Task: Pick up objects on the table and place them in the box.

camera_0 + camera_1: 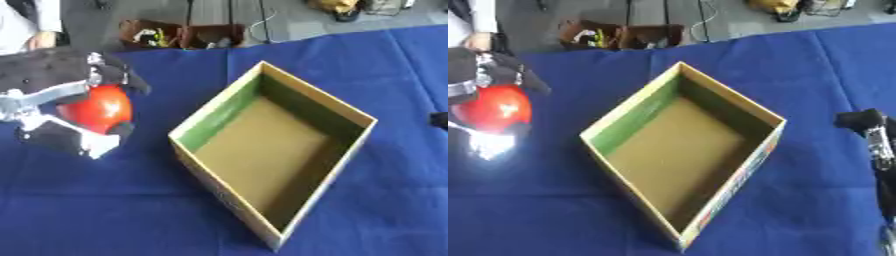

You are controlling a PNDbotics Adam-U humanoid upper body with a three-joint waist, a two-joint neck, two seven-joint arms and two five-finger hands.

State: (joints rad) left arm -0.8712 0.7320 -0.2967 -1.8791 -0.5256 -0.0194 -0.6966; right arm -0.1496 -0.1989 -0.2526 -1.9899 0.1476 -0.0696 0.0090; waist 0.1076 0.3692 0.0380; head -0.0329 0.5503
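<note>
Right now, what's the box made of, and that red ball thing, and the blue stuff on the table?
The box looks like cardboard: thin flat walls, dull brown floor inside, inner walls green. The red ball in the left hand seems smooth and shiny, since light glints off it; maybe plastic, or a real fruit, I can't tell. The blue cover looks like soft, matte cloth with faint creases.

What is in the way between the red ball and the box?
Nothing visible. The left hand is curled round the red ball, left of the box. Only bare blue cloth lies between them, and the box is open and empty.
</note>
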